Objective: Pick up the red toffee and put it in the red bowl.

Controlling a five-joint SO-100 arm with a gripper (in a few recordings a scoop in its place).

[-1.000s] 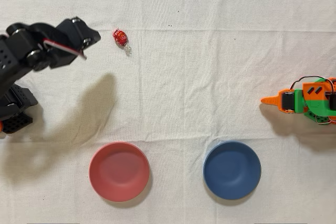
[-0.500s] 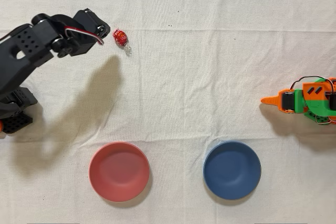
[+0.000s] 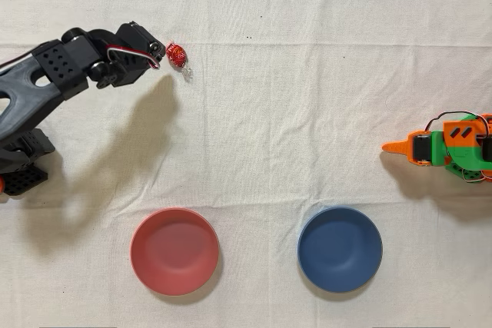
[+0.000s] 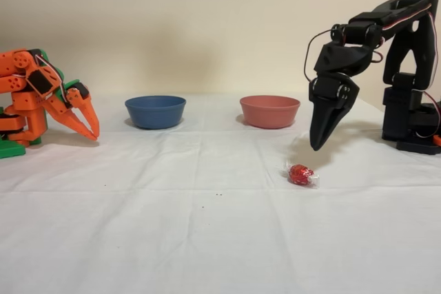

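The red toffee (image 3: 177, 54) (image 4: 300, 174) lies on the white cloth, a small shiny red ball with a clear twisted wrapper end. My black gripper (image 3: 157, 56) (image 4: 316, 144) hangs point-down just left of it in the overhead view. In the fixed view its tip is a little above and to the right of the candy, not touching it. The jaws look pressed together with nothing between them. The red bowl (image 3: 174, 251) (image 4: 269, 111) stands empty toward the lower left of the overhead view, well away from the candy.
A blue bowl (image 3: 340, 249) (image 4: 155, 111) stands beside the red one, also empty. The idle orange arm (image 3: 446, 147) (image 4: 41, 101) rests at the right edge of the overhead view. Wrinkled white cloth covers the table.
The black arm has moved a little to the right in the overhead view, bringing the gripper tip from a little left of the toffee to right beside it. The toffee has not moved.
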